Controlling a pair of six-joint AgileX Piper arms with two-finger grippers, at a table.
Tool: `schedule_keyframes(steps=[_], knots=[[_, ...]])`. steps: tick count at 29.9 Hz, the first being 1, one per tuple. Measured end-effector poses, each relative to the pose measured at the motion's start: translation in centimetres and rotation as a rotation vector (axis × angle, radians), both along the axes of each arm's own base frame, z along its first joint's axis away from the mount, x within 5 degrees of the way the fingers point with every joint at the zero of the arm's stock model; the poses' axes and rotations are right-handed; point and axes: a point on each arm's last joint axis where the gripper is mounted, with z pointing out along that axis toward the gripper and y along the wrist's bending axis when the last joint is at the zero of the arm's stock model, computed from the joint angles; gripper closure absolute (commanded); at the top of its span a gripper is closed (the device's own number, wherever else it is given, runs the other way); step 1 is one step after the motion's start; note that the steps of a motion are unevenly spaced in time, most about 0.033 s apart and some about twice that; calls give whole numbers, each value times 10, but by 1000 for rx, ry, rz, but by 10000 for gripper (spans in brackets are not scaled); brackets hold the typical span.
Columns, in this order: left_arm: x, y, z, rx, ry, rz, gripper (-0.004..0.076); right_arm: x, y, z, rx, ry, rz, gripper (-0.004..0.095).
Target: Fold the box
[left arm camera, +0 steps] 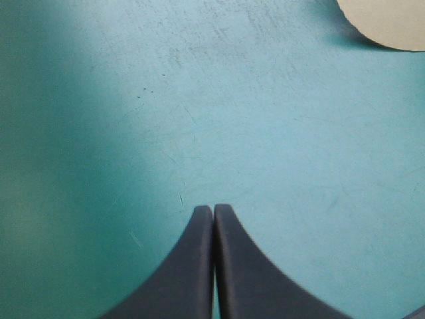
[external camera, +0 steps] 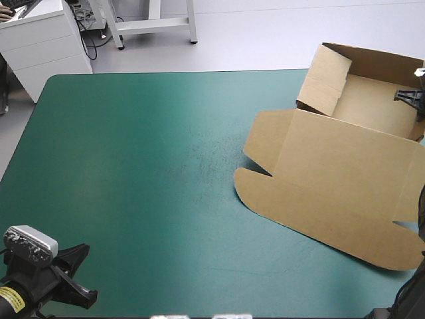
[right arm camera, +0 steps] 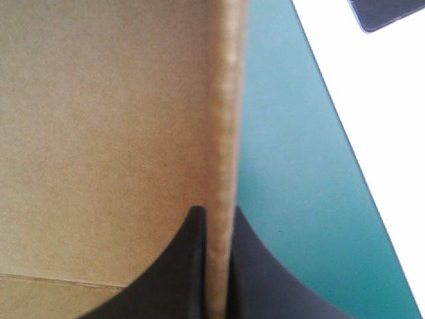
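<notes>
From above, the box (external camera: pixel 372 103) sits at the far right of the table (external camera: pixel 146 173), well apart from your left gripper (external camera: pixel 83 274), which hangs over the near left corner with nothing close to it. Your right gripper (external camera: pixel 410 96) is at the box's right side, mostly cut off by the picture's edge. The far part of the box stands as an open tray: the back wall is up and so is the left side wall (external camera: pixel 325 80). The lid (external camera: pixel 339 179) lies flat on the table on the near side of the tray, with its rounded tabs spread out.

Through the left wrist camera, the left gripper (left arm camera: pixel 213 209) is closed. Its two fingers meet in a point with nothing between them. Bare table lies under and ahead of it. One rounded corner of the lid (left arm camera: pixel 388 23) shows far ahead and off to one side, not touching the gripper.

Through the right wrist camera, the right gripper (right arm camera: pixel 219 212) is clamped on the top edge of a box wall (right arm camera: pixel 222 100). The board runs straight ahead from between the fingers. The tray's inside face is on one side of the gripper and the table on the other.

By my reading you are well along, since the tray is largely formed. What seems left is settling the right wall you are holding. You cannot tell from here whether it is tucked.
</notes>
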Motion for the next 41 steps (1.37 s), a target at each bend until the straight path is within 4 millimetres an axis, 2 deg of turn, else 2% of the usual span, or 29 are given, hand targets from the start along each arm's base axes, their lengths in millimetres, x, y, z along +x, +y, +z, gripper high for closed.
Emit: schedule_keyframes(steps=[7, 10, 13, 20, 22, 23, 27, 29, 31, 36, 38, 41], knots=[[0, 0, 0, 0, 1, 0, 756, -10, -46, -21, -54, 79, -60, 904], [0, 0, 0, -1, 1, -1, 756, -10, -57, -34, -62, 118, -54, 818], [0, 0, 0, 1, 2, 0, 756, -9, -61, -41, -58, 132, -47, 658], [-1, 0, -1, 7, 13, 0, 756, -11, -65, -40, -39, 120, -60, 99], [-1, 1, -2, 12, 24, -1, 756, -13, -65, -37, -40, 113, -65, 35], [-2, 1, -2, 14, 29, -1, 756, -15, -64, -34, -42, 106, -67, 33], [-2, 1, -3, 15, 32, -1, 756, -24, -57, -7, -46, 42, -66, 92], [-2, 1, -3, 17, 35, -1, 756, -32, -48, 15, -32, -23, -62, 192], [-2, 1, -3, 22, 35, 1, 756, -45, -34, 40, 1, -100, -48, 340], [-1, 3, -3, 42, 24, 10, 756, -88, 19, 80, 8, -173, 29, 903], [-1, 3, -3, 42, 22, 10, 756, -109, 43, 92, 5, -198, 71, 918], [-1, 3, -3, 44, 20, 9, 756, -137, 81, 96, 14, -204, 156, 923]])
